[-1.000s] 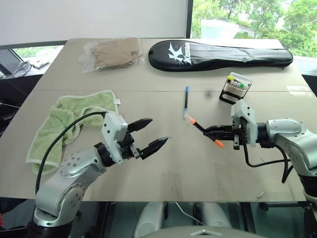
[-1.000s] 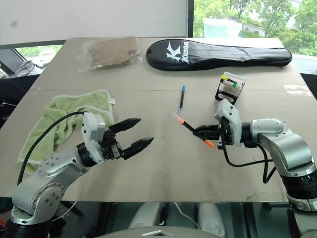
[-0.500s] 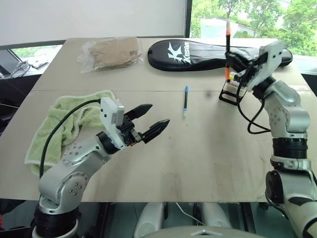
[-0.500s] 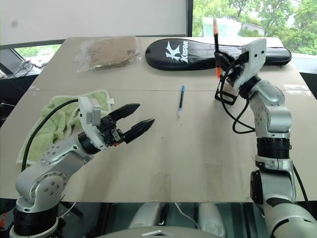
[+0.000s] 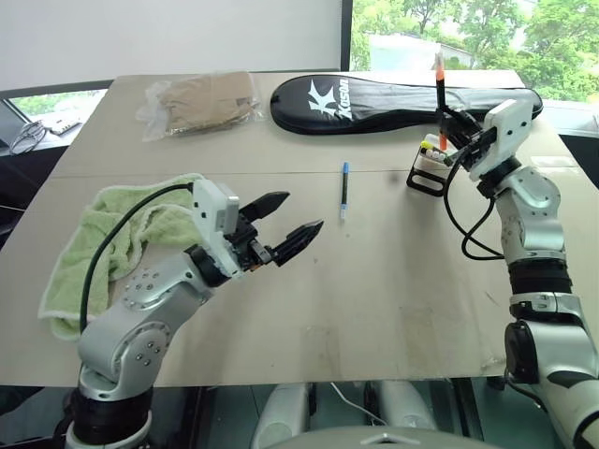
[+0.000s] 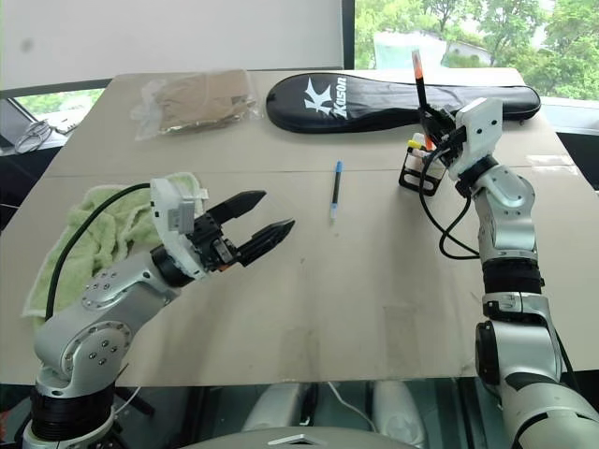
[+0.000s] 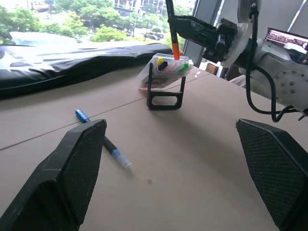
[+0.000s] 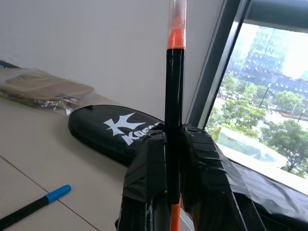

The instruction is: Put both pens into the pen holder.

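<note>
Right gripper has its fingers clamped on the orange-ended pen, held upright with its lower orange end just above the pen holder. In the left wrist view that orange end sits right over the holder's opening, by the yellow and green marker tops; cannot tell if it touches them. Pen holder stands on the table near the far right, just in front of the long black racket case. Blue-capped pen lies flat on the table, cap end pointing away, between the two arms, well apart from the holder. Left gripper hangs above the table with its fingers spread wide, holding nothing, near the blue-capped pen but not touching. Green towel on the left side, bagged tan item at the far left.
</note>
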You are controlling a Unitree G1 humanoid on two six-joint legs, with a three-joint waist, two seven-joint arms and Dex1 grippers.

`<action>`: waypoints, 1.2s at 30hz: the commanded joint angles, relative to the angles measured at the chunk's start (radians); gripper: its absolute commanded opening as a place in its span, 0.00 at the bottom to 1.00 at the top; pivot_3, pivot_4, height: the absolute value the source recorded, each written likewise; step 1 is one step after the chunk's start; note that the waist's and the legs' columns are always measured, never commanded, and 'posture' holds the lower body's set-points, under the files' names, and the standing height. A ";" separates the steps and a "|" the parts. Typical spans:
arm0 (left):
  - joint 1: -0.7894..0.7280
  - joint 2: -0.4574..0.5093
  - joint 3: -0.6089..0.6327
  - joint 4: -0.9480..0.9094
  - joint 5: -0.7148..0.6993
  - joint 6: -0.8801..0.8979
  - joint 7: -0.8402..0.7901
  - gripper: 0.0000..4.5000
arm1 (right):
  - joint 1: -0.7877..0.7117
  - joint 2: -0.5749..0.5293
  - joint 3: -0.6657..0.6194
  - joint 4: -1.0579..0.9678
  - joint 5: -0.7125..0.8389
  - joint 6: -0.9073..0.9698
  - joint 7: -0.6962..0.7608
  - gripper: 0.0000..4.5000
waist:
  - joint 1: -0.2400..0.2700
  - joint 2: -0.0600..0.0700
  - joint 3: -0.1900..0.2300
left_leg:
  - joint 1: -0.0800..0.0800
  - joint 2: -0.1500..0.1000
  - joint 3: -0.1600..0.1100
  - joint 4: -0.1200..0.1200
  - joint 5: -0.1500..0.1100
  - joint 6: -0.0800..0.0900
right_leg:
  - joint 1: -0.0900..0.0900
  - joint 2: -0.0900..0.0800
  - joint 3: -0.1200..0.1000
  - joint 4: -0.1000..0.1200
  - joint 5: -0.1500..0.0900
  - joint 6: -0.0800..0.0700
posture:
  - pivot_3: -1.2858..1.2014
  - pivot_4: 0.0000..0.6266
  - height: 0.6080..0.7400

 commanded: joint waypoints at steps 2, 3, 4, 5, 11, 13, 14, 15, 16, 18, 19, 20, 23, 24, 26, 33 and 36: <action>-0.013 0.015 0.016 -0.028 0.002 -0.023 -0.018 1.00 | -0.062 -0.012 0.008 0.084 -0.025 -0.133 0.016 0.00 | 0.000 0.000 0.000 | 0.000 0.000 0.000 0.000 0.000 0.000 | 0.000 0.000 0.000 0.000 0.000 0.000 | 0.52 0.24 1.00; -0.012 0.017 0.018 -0.027 0.003 -0.024 -0.021 1.00 | -0.068 -0.012 0.012 0.105 -0.032 -0.153 0.018 0.00 | 0.000 0.000 0.000 | 0.000 0.000 0.000 0.000 0.000 0.000 | 0.000 0.000 0.000 0.000 0.000 0.000 | 0.52 0.24 1.00; -0.011 0.018 0.019 -0.027 0.004 -0.026 -0.023 1.00 | -0.075 -0.010 0.013 0.131 -0.038 -0.174 0.020 0.00 | 0.000 0.000 0.000 | 0.000 0.000 0.000 0.000 0.000 0.000 | 0.000 0.000 0.000 0.000 0.000 0.000 | 0.52 0.24 1.00; -0.011 0.018 0.020 -0.027 0.005 -0.026 -0.024 1.00 | -0.081 -0.009 0.014 0.154 -0.043 -0.195 0.020 0.00 | 0.000 0.000 0.000 | 0.000 0.000 0.000 0.000 0.000 0.000 | 0.000 0.000 0.000 0.000 0.000 0.000 | 0.52 0.24 1.00; 0.014 0.020 0.017 -0.038 0.017 -0.040 -0.028 1.00 | -0.103 -0.008 0.026 0.265 -0.063 -0.294 0.022 0.00 | 0.001 0.000 0.000 | 0.000 0.000 0.001 0.000 0.000 0.000 | 0.000 0.000 0.000 0.000 0.000 0.000 | 0.52 0.24 1.00; 0.021 0.019 0.017 -0.039 0.021 -0.044 -0.030 1.00 | -0.103 -0.009 0.026 0.294 -0.070 -0.324 0.018 0.00 | 0.000 0.000 0.000 | 0.000 0.000 0.001 0.000 0.000 0.000 | 0.000 0.000 0.000 0.000 0.000 0.000 | 0.52 0.24 1.00; 0.024 0.019 0.018 -0.040 0.023 -0.046 -0.031 1.00 | -0.101 -0.010 0.024 0.305 -0.071 -0.337 0.017 0.00 | 0.000 0.000 0.000 | 0.000 0.000 0.001 0.000 0.000 0.000 | 0.000 0.000 0.001 0.000 0.000 0.000 | 0.52 0.24 1.00; 0.026 0.019 0.018 -0.040 0.023 -0.047 -0.032 1.00 | -0.100 -0.011 0.022 0.315 -0.071 -0.348 0.015 0.00 | 0.000 0.000 0.000 | 0.000 0.000 0.001 0.000 0.000 0.000 | 0.000 0.000 0.001 0.000 0.000 0.000 | 0.52 0.24 1.00; 0.027 0.019 0.018 -0.038 0.025 -0.048 -0.033 1.00 | -0.100 -0.012 0.020 0.324 -0.073 -0.361 0.010 0.00 | 0.000 0.000 0.000 | 0.000 0.000 0.001 0.000 0.000 0.000 | 0.000 0.000 0.001 0.000 0.000 0.000 | 0.52 0.24 1.00; 0.029 0.018 0.018 -0.036 0.027 -0.050 -0.035 1.00 | -0.101 -0.015 0.014 0.337 -0.071 -0.378 0.007 0.00 | 0.000 0.000 0.000 | 0.000 0.000 0.001 0.000 0.000 0.000 | 0.000 0.000 0.001 0.000 0.000 0.000 | 0.52 0.24 1.00; 0.030 0.019 0.017 -0.034 0.029 -0.050 -0.037 1.00 | -0.103 -0.017 0.010 0.344 -0.070 -0.385 0.001 0.00 | 0.001 0.000 0.000 | 0.000 0.000 0.001 0.000 0.000 0.000 | 0.000 0.000 0.001 0.000 0.000 0.000 | 0.52 0.24 1.00; 0.031 0.020 0.017 -0.033 0.030 -0.050 -0.040 1.00 | -0.105 -0.019 0.008 0.351 -0.069 -0.391 -0.001 0.00 | 0.001 0.000 0.000 | 0.000 0.000 0.001 0.000 0.000 0.000 | 0.000 0.000 0.001 0.000 0.000 0.000 | 0.52 0.24 1.00; 0.031 0.022 0.017 -0.025 0.033 -0.053 -0.048 1.00 | -0.107 -0.023 0.004 0.362 -0.067 -0.399 -0.013 0.28 | 0.001 0.000 0.000 | 0.000 0.000 0.001 0.000 0.000 0.000 | 0.000 0.000 0.001 0.000 0.000 0.000 | 0.52 0.24 1.00; 0.030 0.022 0.017 -0.022 0.034 -0.054 -0.051 1.00 | -0.105 -0.025 0.006 0.363 -0.069 -0.403 -0.015 0.37 | 0.001 0.000 0.000 | 0.000 0.000 0.001 0.000 0.000 0.000 | 0.000 0.000 0.001 0.000 0.000 0.000 | 0.52 0.24 1.00; 0.029 0.022 0.018 -0.018 0.036 -0.055 -0.054 1.00 | -0.095 -0.031 0.008 0.359 -0.069 -0.400 -0.016 0.59 | 0.001 0.000 0.000 | 0.000 0.000 0.001 0.000 0.000 0.000 | 0.000 0.000 0.001 0.000 0.000 0.000 | 0.52 0.24 1.00; 0.040 0.016 0.016 -0.018 0.044 -0.058 -0.060 1.00 | -0.042 -0.041 0.001 0.276 -0.046 -0.347 -0.018 0.96 | 0.001 0.000 0.000 | 0.000 0.000 0.001 0.000 0.000 0.000 | 0.000 0.000 0.001 0.000 0.000 0.000 | 0.52 0.24 1.00; 0.044 0.015 0.015 -0.017 0.046 -0.058 -0.060 1.00 | 0.003 -0.054 0.022 0.164 -0.062 -0.286 -0.014 0.96 | 0.002 0.000 0.000 | 0.000 0.001 0.001 0.000 0.000 0.000 | 0.000 0.000 0.001 0.000 0.000 0.000 | 0.52 0.24 1.00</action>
